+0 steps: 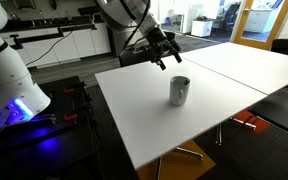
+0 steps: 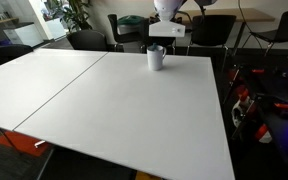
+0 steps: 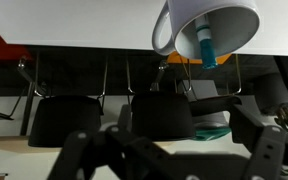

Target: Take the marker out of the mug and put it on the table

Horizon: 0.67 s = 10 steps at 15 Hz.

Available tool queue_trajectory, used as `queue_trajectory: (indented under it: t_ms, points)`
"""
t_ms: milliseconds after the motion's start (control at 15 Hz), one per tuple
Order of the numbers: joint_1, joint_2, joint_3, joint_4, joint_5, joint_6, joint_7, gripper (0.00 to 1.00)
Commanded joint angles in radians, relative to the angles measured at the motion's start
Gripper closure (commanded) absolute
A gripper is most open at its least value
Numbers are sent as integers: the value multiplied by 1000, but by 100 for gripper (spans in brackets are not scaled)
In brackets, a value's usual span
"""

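Near the upper right of the wrist view, the marker (image 3: 206, 45) stands inside the mug (image 3: 224, 18) on the table (image 3: 84, 25); the gripper (image 3: 174, 148) is spread wide, empty.

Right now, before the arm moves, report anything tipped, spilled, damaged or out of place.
Nothing stands out. The mug stands upright on the table, with the marker inside it, and no spill shows. The gripper hangs open in the air near the mug, touching nothing.
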Motion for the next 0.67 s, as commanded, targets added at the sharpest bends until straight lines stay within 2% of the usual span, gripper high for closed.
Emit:
queue_trajectory:
  t_ms: [0,267,533,600]
  points:
    - [25,60,-16,70,67,-62,-46,0]
    - [44,111,-20,137,116,-157,-104,0]
    - [54,148,-20,191,117,-185,-125,0]
    - [56,155,-21,200,112,-181,-122,4]
